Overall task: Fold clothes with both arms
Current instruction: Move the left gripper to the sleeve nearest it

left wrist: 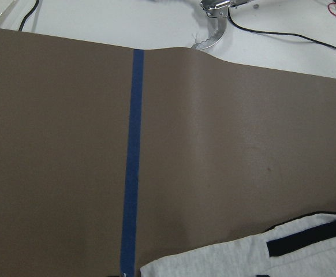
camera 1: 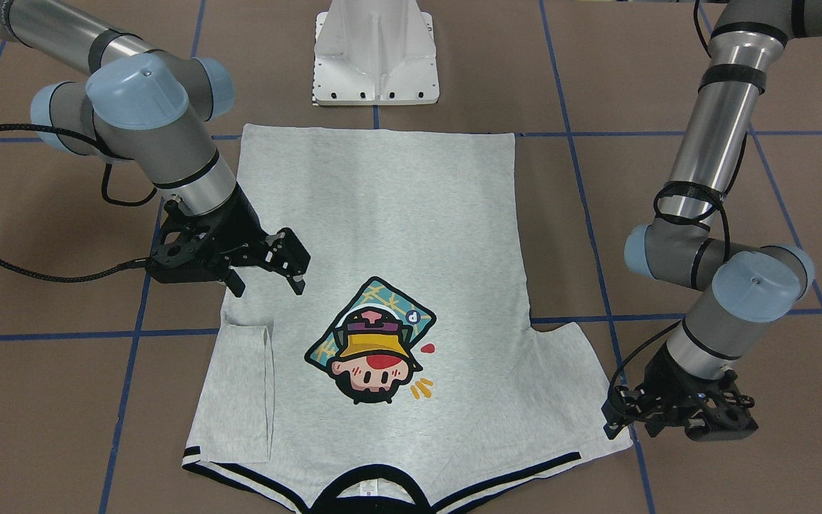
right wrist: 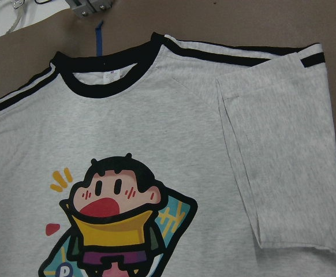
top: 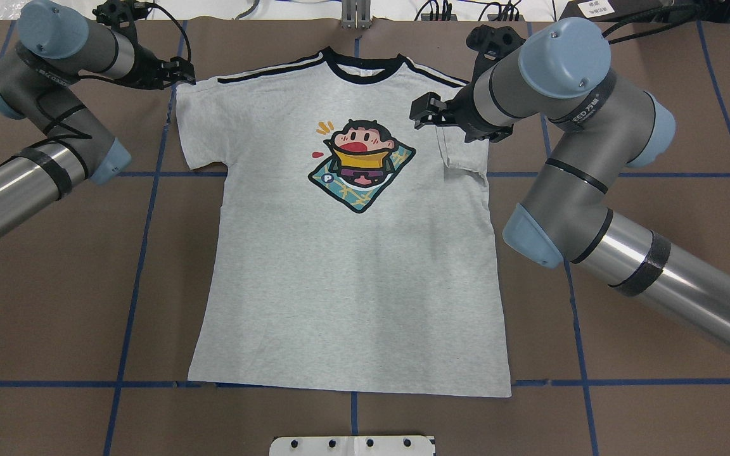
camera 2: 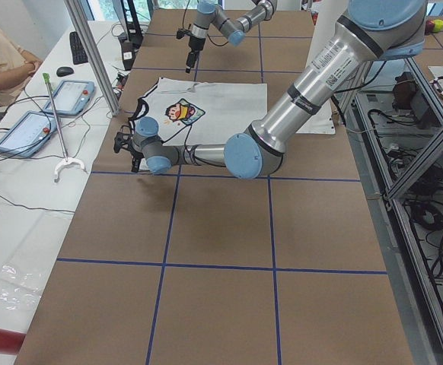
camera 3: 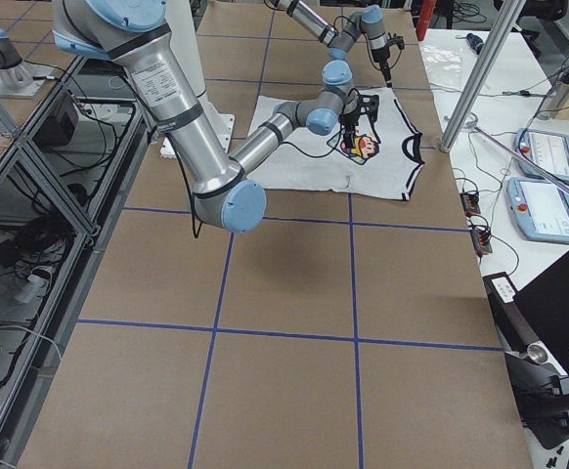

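You are looking at the T-shirt [top: 352, 285] lying flat and face up on the table, its hem pointing towards the white pedestal [camera 1: 375, 53] and its collar pointing away from the robot. The right sleeve [camera 1: 243, 392] is lying turned in over the body, so the first fold is looking done. The right gripper [camera 1: 270, 285] is hanging well above the cloth beside the cartoon print [camera 1: 375, 343], its jaws standing wide apart and gripping nothing, probably because its side is needing no more handling.

The left gripper [camera 1: 618, 421] is sitting low at the outer hem of the left sleeve [camera 1: 568, 400], which is lying spread out; I am judging it is placed there to take that hem for the matching fold. Its fingers are still open and not pinching cloth yet.

Blue tape lines [camera 1: 40, 335] are crossing the brown table, and a person [camera 2: 1, 61] is sitting by the teach pendants [camera 2: 68, 97] at the side bench. Nothing is showing on the shirt in that fold's path; the right gripper is hanging on the other side of the print
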`<act>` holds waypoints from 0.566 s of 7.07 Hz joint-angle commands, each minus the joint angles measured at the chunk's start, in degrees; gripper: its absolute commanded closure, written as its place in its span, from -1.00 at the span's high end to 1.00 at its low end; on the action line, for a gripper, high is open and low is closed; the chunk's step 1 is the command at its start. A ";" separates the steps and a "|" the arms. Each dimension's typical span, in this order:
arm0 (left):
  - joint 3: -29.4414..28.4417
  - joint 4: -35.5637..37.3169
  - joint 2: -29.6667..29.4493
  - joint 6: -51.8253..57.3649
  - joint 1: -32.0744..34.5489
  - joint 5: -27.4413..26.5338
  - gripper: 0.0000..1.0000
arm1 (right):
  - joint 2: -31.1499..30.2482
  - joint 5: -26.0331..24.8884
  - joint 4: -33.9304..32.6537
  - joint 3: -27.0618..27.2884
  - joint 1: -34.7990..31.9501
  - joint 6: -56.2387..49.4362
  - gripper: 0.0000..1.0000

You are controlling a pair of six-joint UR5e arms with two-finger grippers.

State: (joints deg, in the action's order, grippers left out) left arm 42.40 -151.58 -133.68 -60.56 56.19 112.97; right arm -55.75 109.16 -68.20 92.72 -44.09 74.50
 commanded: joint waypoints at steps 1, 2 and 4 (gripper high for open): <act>-0.83 -0.03 0.00 0.18 -0.64 0.06 0.38 | 0.03 0.00 0.00 -0.17 0.24 -0.32 1.00; -1.00 -0.03 0.00 0.36 -0.64 0.06 0.27 | 0.12 0.00 0.00 -0.26 0.24 -0.32 1.00; -1.27 -0.03 0.00 0.36 -0.64 -0.03 -0.22 | 0.29 -0.09 0.00 -0.43 0.24 -0.58 1.00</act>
State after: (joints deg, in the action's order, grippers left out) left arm 41.33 -151.61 -133.68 -60.23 55.56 113.01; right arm -55.56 109.10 -68.20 92.39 -43.86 74.12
